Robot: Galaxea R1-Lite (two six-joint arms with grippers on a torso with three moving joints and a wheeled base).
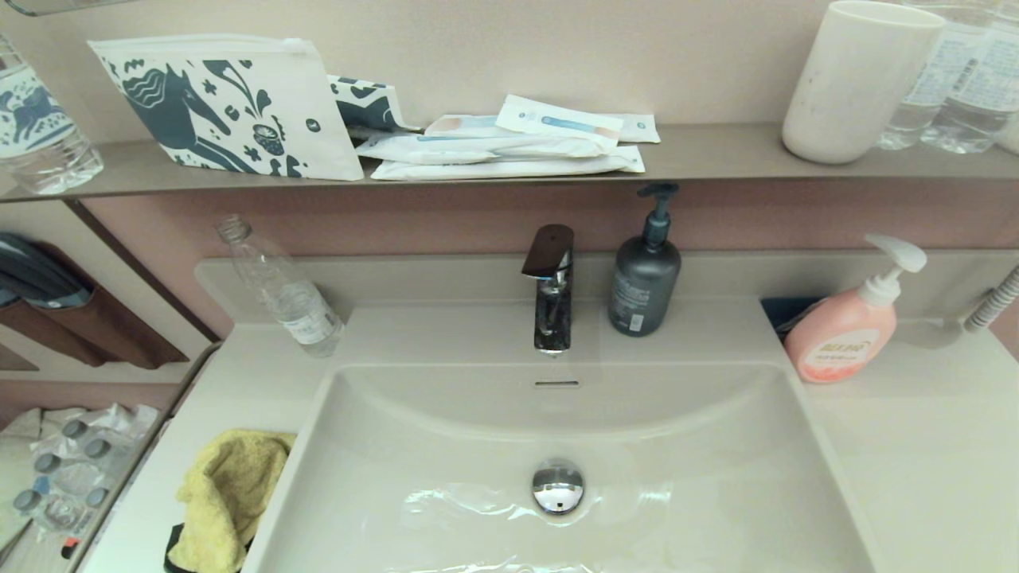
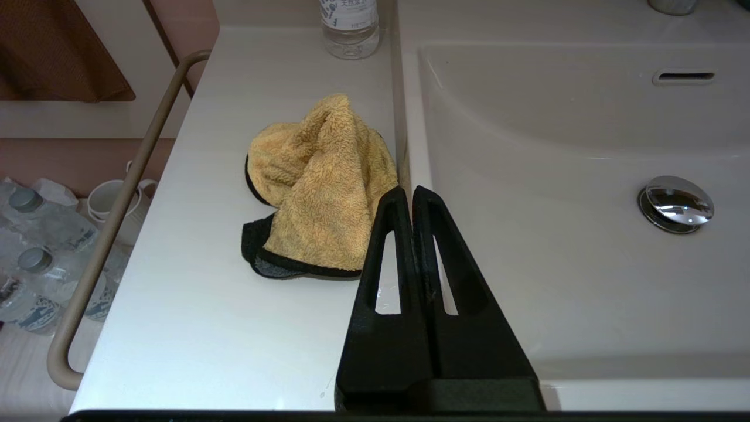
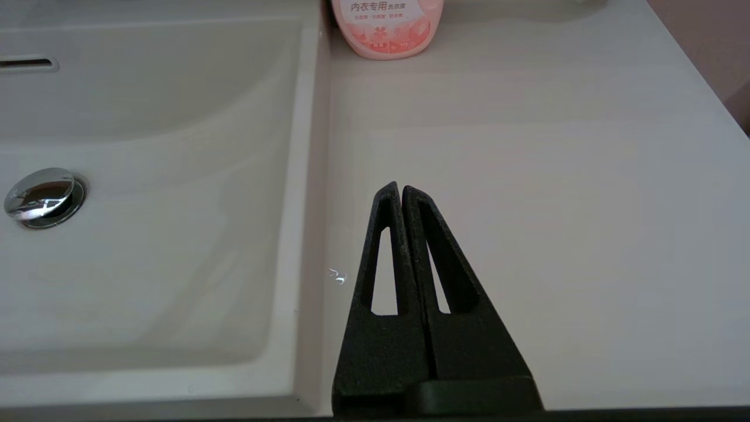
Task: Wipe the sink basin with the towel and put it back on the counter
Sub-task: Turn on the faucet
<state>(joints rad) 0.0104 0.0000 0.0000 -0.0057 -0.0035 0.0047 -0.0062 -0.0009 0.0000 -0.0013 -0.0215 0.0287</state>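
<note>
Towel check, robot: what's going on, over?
Left hand shut, empty, beside towel. Right hand shut over counter. Towel crumpled on counter left of sink. Nothing in the way.

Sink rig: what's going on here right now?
Nothing is being handled yet. The mustard-yellow terry towel with black trim lies crumpled on the off-white vanity counter, left of the glossy off-white sink basin. The left end effector is shut and empty, close to the towel. The right end effector is shut over the counter's right side.

Counter [image 1: 915, 446] w/ towel [image 1: 227, 497], clear bottle [image 1: 283, 290], two pump bottles.
</note>
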